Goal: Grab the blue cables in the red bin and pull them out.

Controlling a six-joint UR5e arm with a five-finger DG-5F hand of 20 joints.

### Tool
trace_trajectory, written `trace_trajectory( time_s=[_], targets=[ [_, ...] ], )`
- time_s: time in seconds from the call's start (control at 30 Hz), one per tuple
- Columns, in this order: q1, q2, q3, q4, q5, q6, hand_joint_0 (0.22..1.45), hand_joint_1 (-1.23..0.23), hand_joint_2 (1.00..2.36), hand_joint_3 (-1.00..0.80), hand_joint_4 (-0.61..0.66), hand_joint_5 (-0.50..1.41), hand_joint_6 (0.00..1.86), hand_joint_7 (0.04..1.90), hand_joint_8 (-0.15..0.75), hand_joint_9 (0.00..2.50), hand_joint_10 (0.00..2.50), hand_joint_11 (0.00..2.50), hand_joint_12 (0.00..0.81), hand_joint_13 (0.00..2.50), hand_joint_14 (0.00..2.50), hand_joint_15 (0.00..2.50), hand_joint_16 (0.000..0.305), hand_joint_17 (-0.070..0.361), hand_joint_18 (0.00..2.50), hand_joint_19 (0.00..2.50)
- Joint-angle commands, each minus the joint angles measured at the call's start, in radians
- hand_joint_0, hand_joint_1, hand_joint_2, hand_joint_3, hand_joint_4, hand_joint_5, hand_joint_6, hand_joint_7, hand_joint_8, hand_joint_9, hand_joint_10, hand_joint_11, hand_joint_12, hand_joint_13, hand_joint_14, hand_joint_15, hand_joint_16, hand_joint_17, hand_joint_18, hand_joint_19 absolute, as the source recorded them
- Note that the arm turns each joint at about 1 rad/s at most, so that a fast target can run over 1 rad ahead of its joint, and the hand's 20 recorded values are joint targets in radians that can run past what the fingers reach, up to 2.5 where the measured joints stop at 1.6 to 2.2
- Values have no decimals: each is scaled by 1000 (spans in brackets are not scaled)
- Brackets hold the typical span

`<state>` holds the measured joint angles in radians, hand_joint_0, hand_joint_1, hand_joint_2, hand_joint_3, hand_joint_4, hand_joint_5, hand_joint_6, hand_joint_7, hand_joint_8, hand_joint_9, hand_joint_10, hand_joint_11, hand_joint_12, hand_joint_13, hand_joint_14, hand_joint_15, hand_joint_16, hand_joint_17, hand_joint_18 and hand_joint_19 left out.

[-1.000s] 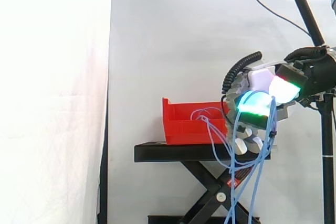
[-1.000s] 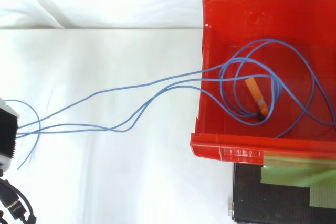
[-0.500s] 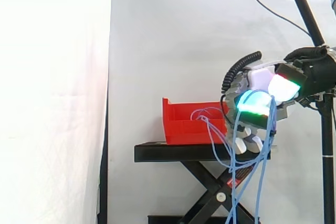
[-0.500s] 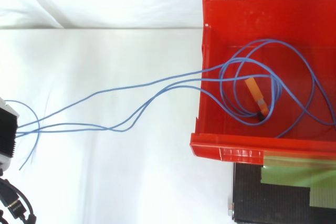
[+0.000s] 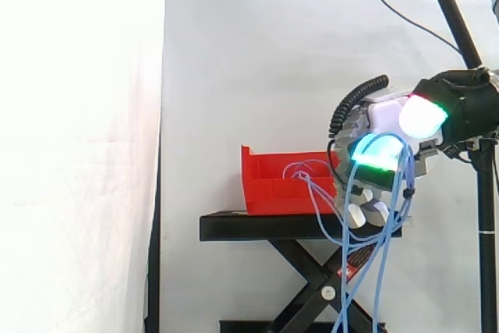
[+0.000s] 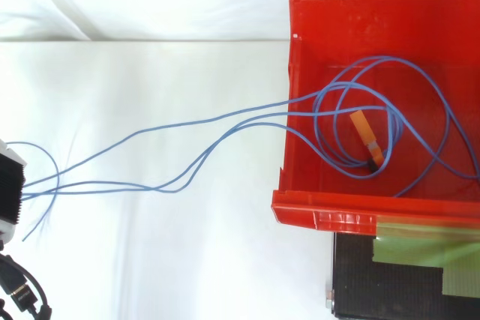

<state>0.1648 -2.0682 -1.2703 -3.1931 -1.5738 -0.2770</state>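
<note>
Slightly shifted since a moment ago, the blue cables (image 6: 225, 115) are trailing from the red bin (image 6: 322, 219) across to the hand (image 5: 382, 120).
Glowing fingers are standing apart, one draped with the strands, whose loose ends are hanging down past the black stand (image 5: 265, 226). Several coils are lying inside the bin. A white curtain (image 5: 249, 52) is hanging behind, and white cloth (image 6: 150, 260) is covering the ground below.

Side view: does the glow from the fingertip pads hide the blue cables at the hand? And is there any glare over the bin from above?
Side view: the fingertip pads glow brightly on the hand, but the blue cables can be made out as thin lines across and below the glow. Top view: the light is even, no glare on the red bin, and the cables stand out clearly.
</note>
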Motion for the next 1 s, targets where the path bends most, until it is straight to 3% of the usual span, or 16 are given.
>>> trace_trajectory(
  time_s=[0.0,0.97],
  targets=[
    [1,-1,0,1,0,-1,682,-931,1000,-1000,232,881,7,775,239,840,28,836,352,697,27,694,55,124,632,974],
    [-2,0,0,6,0,-3,740,-973,1002,-951,205,969,0,885,228,872,32,852,341,703,27,692,51,115,637,975]
  ],
)
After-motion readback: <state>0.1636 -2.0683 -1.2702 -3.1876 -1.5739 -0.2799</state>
